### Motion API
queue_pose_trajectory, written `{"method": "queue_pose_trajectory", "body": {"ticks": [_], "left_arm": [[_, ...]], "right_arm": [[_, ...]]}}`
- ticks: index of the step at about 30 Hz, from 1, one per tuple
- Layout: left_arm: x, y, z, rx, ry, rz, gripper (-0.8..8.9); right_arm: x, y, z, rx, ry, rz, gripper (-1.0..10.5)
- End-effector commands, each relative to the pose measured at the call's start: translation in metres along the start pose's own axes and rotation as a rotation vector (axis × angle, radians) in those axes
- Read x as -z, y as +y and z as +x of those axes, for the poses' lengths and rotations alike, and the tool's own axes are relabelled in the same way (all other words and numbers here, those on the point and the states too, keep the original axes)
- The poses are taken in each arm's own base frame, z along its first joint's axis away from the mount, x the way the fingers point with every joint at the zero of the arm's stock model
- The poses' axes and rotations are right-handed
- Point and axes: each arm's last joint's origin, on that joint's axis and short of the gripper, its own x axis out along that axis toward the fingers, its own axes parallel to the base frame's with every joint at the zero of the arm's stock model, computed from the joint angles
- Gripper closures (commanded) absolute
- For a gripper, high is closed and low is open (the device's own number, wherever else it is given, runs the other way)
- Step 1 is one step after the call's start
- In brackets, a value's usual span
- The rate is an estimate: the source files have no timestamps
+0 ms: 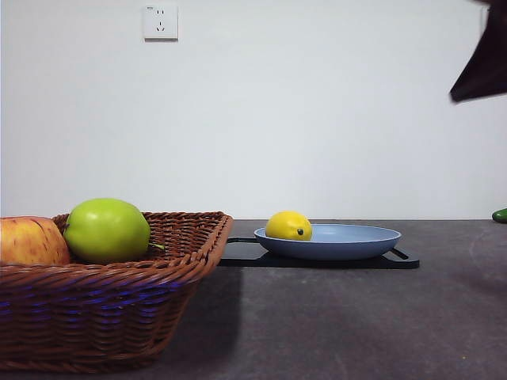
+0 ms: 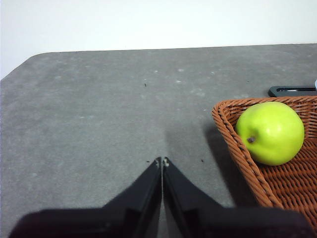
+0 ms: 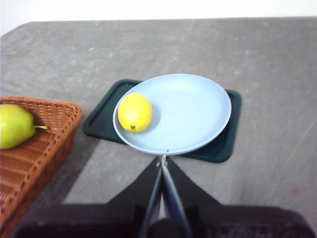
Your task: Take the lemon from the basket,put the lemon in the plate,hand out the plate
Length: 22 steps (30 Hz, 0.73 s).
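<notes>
Lemon [image 3: 134, 112] out of the basket [image 1: 170, 269] and lying in the plate [image 3: 188, 106], near the rim on the basket side; plate resting on a black tray [image 3: 218, 148] on the table [image 1: 356, 317]. Only the hand-out left. Long axis lying flat, roughly level; dark-dotted tip turned toward the right hand [image 3: 162, 159], clenched and empty, hovering high up and well back from the plate. Left hand [image 2: 162, 162] clenched too, empty, beside the basket.
</notes>
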Motion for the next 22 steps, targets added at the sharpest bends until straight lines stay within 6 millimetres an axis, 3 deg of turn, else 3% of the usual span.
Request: {"method": "queue_pose_trajectory", "body": {"ticks": [1,8,22], "left_arm": [[0.003,0.000,0.001,-0.002,0.005,-0.006,8.05],[0.003,0.000,0.001,-0.003,0.005,-0.006,8.05],[0.003,0.000,0.001,-0.003,0.005,-0.006,8.05]], "right_arm": [[0.007,-0.011,-0.015,0.035,-0.083,-0.066,9.4],[0.068,-0.042,-0.032,0.082,-0.222,-0.006,9.4],[0.102,-0.052,-0.022,0.157,-0.156,0.030,9.4]]}}
